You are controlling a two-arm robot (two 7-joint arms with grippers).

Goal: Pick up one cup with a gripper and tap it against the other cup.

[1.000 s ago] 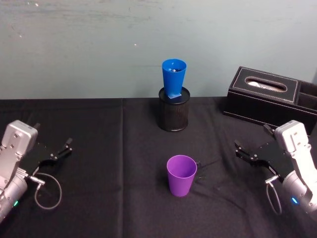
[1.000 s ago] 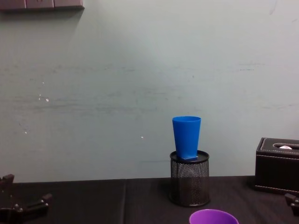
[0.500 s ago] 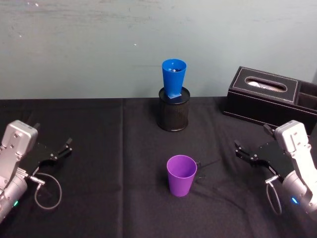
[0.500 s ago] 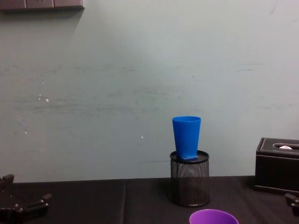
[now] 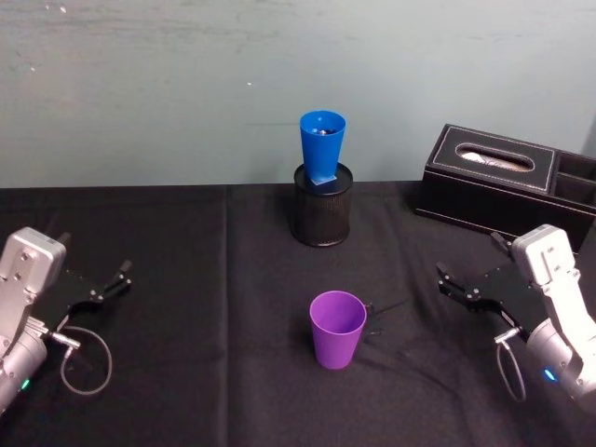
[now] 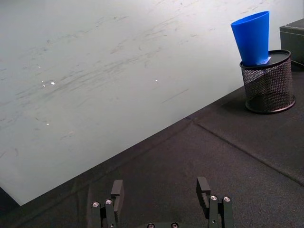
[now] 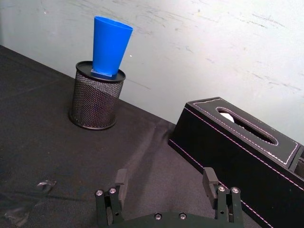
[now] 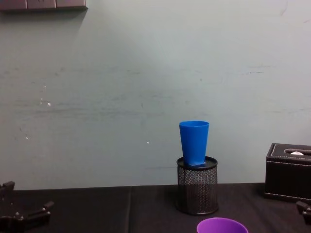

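Observation:
The purple cup stands upright on the black cloth near the table's middle, and its rim shows at the chest view's lower edge. Behind it the blue cup sits upright on top of an upturned black mesh pen holder. My left gripper rests open at the far left, well away from both cups. To the right of the purple cup my right gripper is open too, with nothing between its fingers.
A black leather tissue box stands at the back right, behind my right gripper. A pale wall closes off the table's far edge. Black cloth lies bare between each gripper and the purple cup.
Both cups and both grippers stay where they were. The head view has shifted slightly, so everything sits a few pixels to the left.

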